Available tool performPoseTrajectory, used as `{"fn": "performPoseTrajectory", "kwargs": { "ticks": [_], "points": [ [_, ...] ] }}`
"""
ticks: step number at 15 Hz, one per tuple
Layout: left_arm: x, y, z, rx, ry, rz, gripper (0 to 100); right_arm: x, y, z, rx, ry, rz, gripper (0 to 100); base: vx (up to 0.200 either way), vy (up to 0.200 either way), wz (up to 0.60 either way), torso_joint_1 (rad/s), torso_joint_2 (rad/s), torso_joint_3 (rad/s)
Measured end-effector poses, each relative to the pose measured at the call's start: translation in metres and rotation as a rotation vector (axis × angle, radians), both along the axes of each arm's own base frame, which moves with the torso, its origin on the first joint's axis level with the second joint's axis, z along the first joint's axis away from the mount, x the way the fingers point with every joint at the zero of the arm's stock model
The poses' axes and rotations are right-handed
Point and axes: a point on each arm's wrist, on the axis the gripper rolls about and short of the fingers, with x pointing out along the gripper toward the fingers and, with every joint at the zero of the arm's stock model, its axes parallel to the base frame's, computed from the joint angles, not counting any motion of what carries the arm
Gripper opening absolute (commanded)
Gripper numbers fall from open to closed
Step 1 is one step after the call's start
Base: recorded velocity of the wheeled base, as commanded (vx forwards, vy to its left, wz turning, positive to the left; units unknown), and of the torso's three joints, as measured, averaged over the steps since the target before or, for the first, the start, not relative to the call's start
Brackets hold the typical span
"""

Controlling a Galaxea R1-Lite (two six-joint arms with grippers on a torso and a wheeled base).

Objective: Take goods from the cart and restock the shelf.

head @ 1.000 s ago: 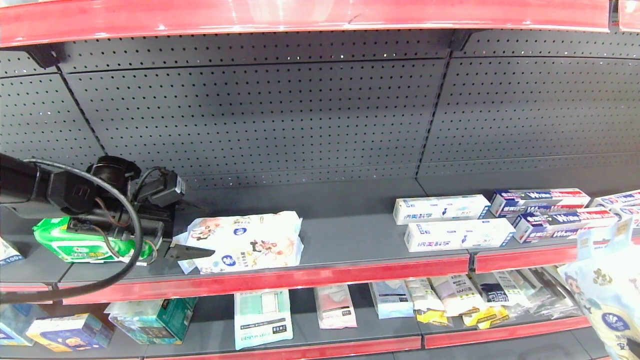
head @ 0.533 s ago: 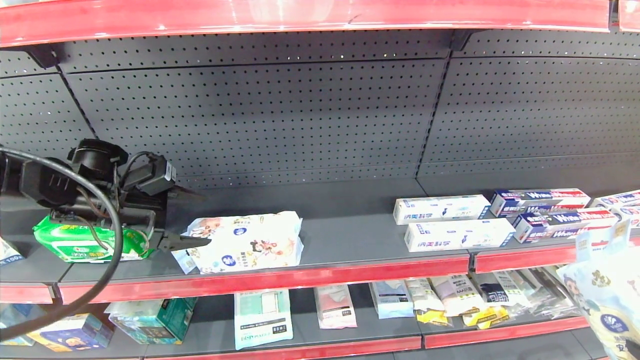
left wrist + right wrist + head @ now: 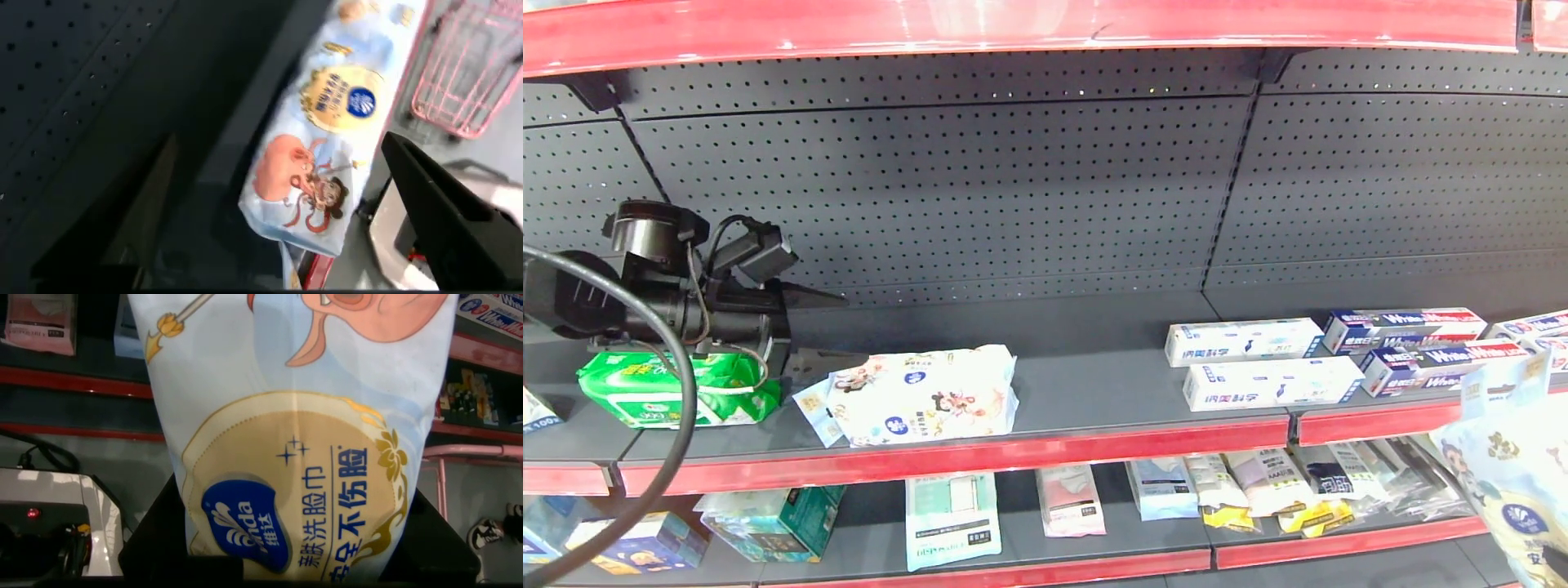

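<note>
- The left gripper (image 3: 854,331) is hovering with its two fingers spread apart and gripping nothing, just up and to the left of the lying tissue pack (image 3: 927,394).
- The lying tissue pack is resting flat on the grey shelf (image 3: 1094,359), close to the red front edge, with its long axis running along that edge.
- A green wipes pack (image 3: 670,396) is sitting just to the left of the lying tissue pack, under the left arm.
- Toothpaste boxes (image 3: 1270,382) are lying well to the right of the lying tissue pack, with bare shelf between them.
- The right gripper (image 3: 298,563) is clamping the held tissue pack (image 3: 302,457), a matching pack, by its lower end.
- The held tissue pack is hanging upright, far to the right of the lying tissue pack and lower than it, in front of the shelf.
- Judging from this, the right arm is the one carrying stock, and the bare stretch right of the lying tissue pack is lying up and to the left of its load, which would need tipping flat.
</note>
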Motion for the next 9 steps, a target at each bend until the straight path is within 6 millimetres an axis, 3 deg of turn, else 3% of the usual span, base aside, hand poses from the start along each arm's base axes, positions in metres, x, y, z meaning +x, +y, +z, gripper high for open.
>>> {"fn": "performPoseTrajectory", "kwargs": {
  "ticks": [4,9],
  "points": [
    [0.011,-0.008,0.000,-0.051,-0.111,0.182,100,0.000,0.000,0.000,0.001,0.001,0.002,0,0.000,0.000,0.00,0.000,0.00,0.000],
    [0.001,-0.042,-0.012,-0.244,-0.105,0.568,100,0.001,0.000,0.000,0.005,0.001,0.005,0,0.000,0.000,0.00,0.000,0.00,0.000]
  ]
}}
